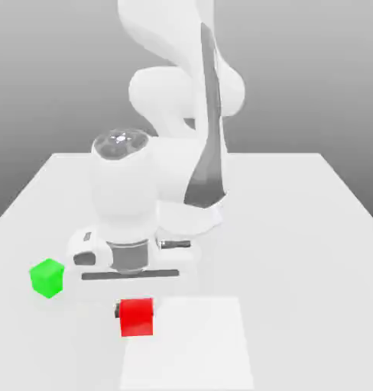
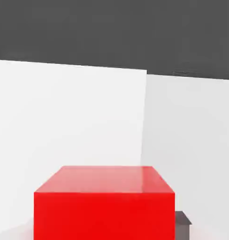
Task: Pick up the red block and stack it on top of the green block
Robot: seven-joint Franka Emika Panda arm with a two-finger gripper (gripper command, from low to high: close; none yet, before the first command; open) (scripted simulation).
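Red block (image 2: 104,204) cut off by the hand view's edge. Pincer fingers mostly hidden behind red block in exterior view; open or shut impossible to tell

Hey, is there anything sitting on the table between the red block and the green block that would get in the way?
Nothing visible. In the exterior view the table between the red block and the green block is bare, and nothing lies on the green block.
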